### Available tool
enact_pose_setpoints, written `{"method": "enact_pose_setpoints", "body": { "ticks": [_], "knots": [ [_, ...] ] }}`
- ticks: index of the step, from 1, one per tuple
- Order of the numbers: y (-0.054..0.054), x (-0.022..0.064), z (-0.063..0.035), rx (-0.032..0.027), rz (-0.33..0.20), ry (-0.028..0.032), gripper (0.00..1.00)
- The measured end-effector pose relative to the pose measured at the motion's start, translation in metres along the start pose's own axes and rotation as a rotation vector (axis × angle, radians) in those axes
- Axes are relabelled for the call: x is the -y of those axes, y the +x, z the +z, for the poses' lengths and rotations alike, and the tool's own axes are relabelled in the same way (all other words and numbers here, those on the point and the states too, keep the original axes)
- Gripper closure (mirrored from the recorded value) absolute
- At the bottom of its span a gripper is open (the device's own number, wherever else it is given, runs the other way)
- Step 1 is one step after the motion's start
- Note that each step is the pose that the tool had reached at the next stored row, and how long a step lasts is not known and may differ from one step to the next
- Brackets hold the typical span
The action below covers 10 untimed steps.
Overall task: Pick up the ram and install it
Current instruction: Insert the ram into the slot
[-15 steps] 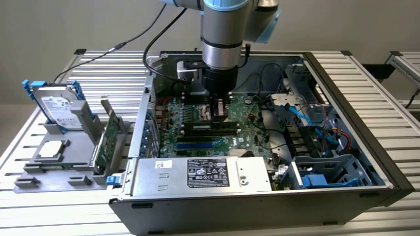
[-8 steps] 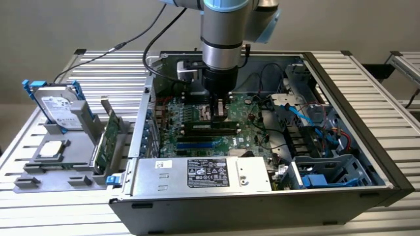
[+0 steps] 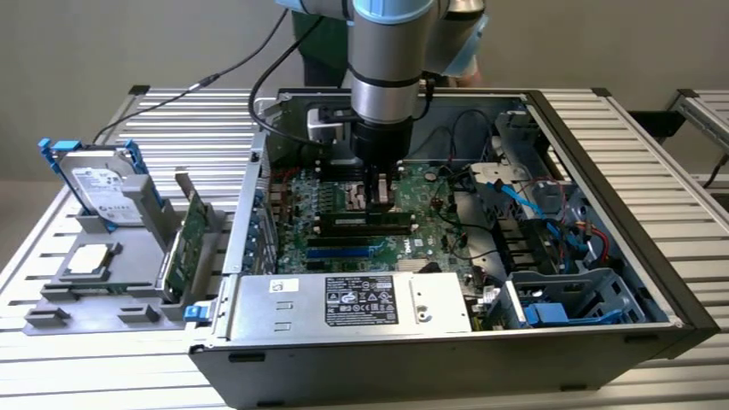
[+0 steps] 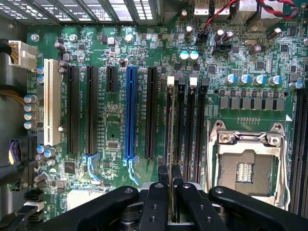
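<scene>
- Lower centre of the exterior view, nearest the camera: a silver metal power-supply box (image 3: 364, 301) with a black label sits inside the near wall of the open dark grey computer case (image 3: 456, 369).
- Lower left of that view, outside the case: a grey plastic holder tray (image 3: 108, 289) carries a wide green expansion card (image 3: 188, 243) on edge and a silver hard drive (image 3: 101, 184) in a blue frame.
- In the wrist view the ram (image 4: 171, 139), a long thin green circuit-board strip, shows edge-on. It stands on its long edge, and its long axis runs straight away from the fingers, parallel to the long black memory slots (image 4: 190, 130).
- It lines up with the white-latched slot, the one nearest the long blue slot (image 4: 130, 110); whether it is seated I cannot tell.
- The black two-finger pincer (image 4: 171, 174) is nearly closed, one finger pressed on each flat face of the ram.
- Centre of the exterior view: the pincer points down, low over the green motherboard (image 4: 113, 125).
- Beyond the slots lies a silver-framed square processor socket (image 4: 245, 163).
- The grey arm (image 3: 387, 51) descends from the upper centre of the frame.
</scene>
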<state>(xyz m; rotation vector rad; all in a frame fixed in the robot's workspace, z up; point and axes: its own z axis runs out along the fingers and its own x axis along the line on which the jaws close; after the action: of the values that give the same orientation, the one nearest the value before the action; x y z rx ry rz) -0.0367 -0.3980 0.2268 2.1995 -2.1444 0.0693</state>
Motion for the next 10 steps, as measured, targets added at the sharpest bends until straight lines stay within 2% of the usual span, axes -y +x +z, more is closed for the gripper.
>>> {"method": "enact_pose_setpoints", "body": {
  "ticks": [10],
  "knots": [
    [0.0000,0.0000,0.0030,-0.0011,0.000,0.0000,0.86]
  ]
}}
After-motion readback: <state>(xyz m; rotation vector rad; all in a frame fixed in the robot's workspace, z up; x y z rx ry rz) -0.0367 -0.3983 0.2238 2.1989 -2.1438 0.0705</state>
